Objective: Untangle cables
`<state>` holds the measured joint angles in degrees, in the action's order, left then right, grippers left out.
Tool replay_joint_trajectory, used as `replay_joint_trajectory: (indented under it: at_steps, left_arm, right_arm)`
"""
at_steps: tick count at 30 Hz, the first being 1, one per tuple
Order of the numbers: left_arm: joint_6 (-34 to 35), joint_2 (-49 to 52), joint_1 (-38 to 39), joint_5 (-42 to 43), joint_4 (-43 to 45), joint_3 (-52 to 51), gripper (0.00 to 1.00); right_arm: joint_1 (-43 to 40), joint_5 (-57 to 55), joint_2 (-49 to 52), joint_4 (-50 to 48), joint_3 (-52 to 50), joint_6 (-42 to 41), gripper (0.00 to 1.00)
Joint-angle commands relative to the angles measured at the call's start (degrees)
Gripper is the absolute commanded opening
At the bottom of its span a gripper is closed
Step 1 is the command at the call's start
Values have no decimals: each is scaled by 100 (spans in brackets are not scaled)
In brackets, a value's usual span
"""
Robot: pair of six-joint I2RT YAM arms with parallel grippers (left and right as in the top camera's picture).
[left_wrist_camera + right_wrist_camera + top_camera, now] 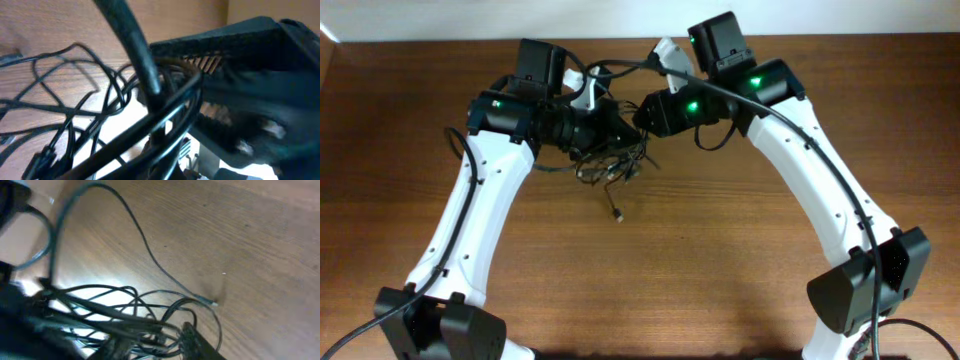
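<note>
Brown wooden desk [720, 250]. The cables [610, 165] sit bunched near the middle of its far edge, between both claws. Left gripper [615, 130] is clamped closed; right gripper [642, 115] is partly open, though whether it's moving I can't judge. Light, limp, snag-prone cords: I'd grip near the loose plug [618, 216], not the knot.

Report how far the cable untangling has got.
Done: barely anything; only one plug end trails clear of the cables. In hand: the left gripper, shut, and the right gripper meet at the clump. Left: nearly everything; the strands cross in one knot, none laid out separately.
</note>
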<state>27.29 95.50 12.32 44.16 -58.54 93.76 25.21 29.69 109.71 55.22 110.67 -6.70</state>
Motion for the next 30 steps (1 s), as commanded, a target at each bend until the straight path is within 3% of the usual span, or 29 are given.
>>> replay_joint_trajectory:
  at_steps: [1, 6, 9, 11, 13, 15, 18, 24, 28, 30]
  left_arm:
    - [9, -50, 20, 372, 17, 15, 0]
    - [9, -50, 2, 463, 20, 15, 0]
    - [9, -50, -11, 743, 116, 15, 0]
    - [7, -50, -11, 804, 103, 15, 0]
    - [4, -50, -11, 1005, 105, 15, 0]
    - [4, -50, -11, 1010, 105, 15, 0]
    - [0, -50, -46, 1008, 105, 15, 0]
    - [-302, -50, -468, 708, 83, 15, 0]
    - [-350, -50, -638, -267, -72, 15, 0]
    - [-413, -50, -649, -1480, -286, 15, 0]
  right_arm:
    - [28, -470, 33, -85, 11, -284, 4]
    - [33, -470, 33, -243, 11, -866, 4]
    - [181, -479, 48, -361, 11, -1064, 38]
    - [251, -750, 142, -479, 11, -1609, 43]
    - [243, -811, 317, -557, 11, -1937, 43]
    - [214, -857, 398, -581, 11, -1998, 5]
    - [-42, -1005, 404, -426, 11, -1991, 4]
    - [-1305, -911, 404, 385, 11, -1449, 4]
    - [-1943, -568, 402, 750, 11, -1143, 4]
    - [-2105, -573, 402, 946, 11, -951, 4]
